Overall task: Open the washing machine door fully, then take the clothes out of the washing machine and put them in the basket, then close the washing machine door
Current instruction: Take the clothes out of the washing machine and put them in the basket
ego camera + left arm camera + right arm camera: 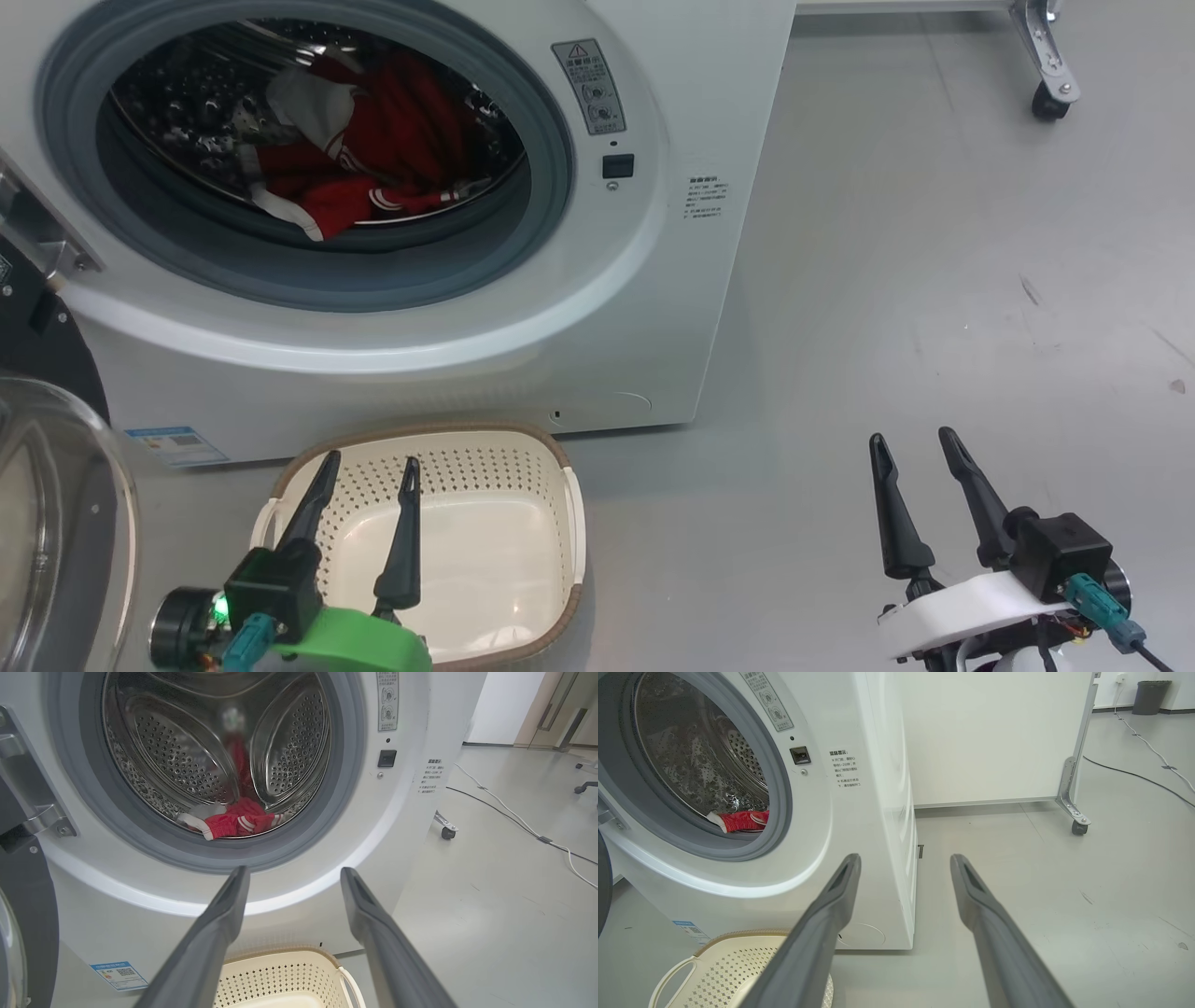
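The white washing machine (616, 308) stands with its door (56, 523) swung open to the left; the glass bowl and black rim show at the left edge. Red and white clothes (364, 159) lie in the steel drum, also seen as clothes (233, 821) and clothes (742, 820). The cream basket (551, 467) sits on the floor before the machine, with nothing in it. My left gripper (369, 459) hovers open above the basket, holding nothing. My right gripper (913, 437) is open over the bare floor to the right of the machine. Open left gripper (292, 872) faces the drum opening.
Grey floor (934, 280) spreads to the right of the machine. A white panel on a castor wheel (1050, 98) stands behind it. Cables (514, 816) run across the floor further right, and a dark bin (1150, 697) stands by the far wall.
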Robot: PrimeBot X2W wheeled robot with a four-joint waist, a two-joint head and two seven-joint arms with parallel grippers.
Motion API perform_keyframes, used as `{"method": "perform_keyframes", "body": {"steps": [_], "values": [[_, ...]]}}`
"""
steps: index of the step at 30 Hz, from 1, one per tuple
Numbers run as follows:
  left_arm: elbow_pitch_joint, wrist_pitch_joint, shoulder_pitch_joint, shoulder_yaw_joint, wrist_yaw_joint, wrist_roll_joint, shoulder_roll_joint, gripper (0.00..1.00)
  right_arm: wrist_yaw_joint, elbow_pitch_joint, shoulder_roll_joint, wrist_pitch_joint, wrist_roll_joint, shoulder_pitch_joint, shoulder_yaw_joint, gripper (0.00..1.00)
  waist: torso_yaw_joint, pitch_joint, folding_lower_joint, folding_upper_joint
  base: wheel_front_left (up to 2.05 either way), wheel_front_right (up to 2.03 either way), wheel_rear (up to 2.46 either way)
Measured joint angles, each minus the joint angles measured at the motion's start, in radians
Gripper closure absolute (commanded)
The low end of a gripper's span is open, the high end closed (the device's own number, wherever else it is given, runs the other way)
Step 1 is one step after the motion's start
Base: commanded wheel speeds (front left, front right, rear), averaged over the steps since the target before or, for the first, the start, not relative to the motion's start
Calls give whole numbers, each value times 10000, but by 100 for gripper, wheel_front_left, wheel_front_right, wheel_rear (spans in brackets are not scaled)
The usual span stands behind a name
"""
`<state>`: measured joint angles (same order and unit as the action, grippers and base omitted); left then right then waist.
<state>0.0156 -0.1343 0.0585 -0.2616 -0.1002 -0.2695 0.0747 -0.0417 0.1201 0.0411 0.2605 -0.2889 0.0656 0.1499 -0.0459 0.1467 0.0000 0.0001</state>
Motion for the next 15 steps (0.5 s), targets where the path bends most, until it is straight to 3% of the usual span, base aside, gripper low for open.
{"method": "perform_keyframes", "body": {"steps": [7,15], "values": [[-142,222,-935,-159,123,-36,-69,0,-13,-372,0,0,81,-412,-58,0,-45,788,0,0,0,0,0],[-907,1243,-2381,-176,337,-575,-188,0,-98,-604,4,0,86,-869,-117,0,-172,1850,0,0,0,0,0]]}}
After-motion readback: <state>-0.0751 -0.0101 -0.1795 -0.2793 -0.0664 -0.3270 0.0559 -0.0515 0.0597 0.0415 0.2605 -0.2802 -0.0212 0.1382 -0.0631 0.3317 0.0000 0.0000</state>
